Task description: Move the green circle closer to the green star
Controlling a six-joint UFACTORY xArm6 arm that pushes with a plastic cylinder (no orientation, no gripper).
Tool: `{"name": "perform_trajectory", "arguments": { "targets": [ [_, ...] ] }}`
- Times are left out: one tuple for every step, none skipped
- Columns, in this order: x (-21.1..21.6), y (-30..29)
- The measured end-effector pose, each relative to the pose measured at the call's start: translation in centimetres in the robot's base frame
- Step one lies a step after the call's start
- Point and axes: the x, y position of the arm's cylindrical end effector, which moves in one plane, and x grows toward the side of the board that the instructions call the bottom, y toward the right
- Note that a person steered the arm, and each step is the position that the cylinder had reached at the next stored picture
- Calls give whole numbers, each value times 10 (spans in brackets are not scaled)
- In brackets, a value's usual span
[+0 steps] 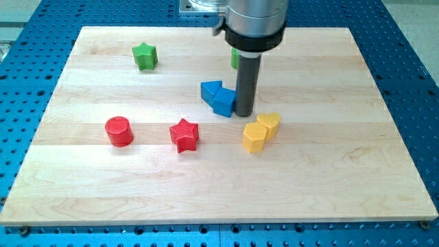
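One rod hangs from the arm's grey and black housing, and my tip [244, 113] is down on the wooden board [329, 178]; it is a plain rod end with nothing to spread or pinch, and it holds nothing. Touching it on the view's left are two blue blocks [219, 97], pressed together, their shapes hard to make out. Just below the tip and slightly to the view's right sit two yellow blocks, touching each other: a yellow hexagon [254, 137] and a yellow heart [269, 125].

Straight above the tip, towards the view's top, a green sliver [234, 58] shows at the rod's left edge. This looks like the green circle, but the rod and housing hide most of it, so its shape cannot be told. The blue blocks lie between the tip and the view's left side, down and apart from the sliver.

Farther off, to the lower left of the tip, stands a red star [184, 134], and beyond it, farther left, a red cylinder [119, 131]. The green star [145, 56] is well apart from the tip, up and to the view's left, near the board's top edge, roughly level with the green sliver.

Counted: two blue, two yellow, two red, two green, eight in all. The board rests on a blue perforated table [27, 103].
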Motion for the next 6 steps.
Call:
{"name": "perform_trajectory", "arguments": {
  "targets": [
    [-26,65],
    [-104,96],
    [-132,74],
    [-130,6],
    [-129,-69],
    [-129,-114]
  ]
}}
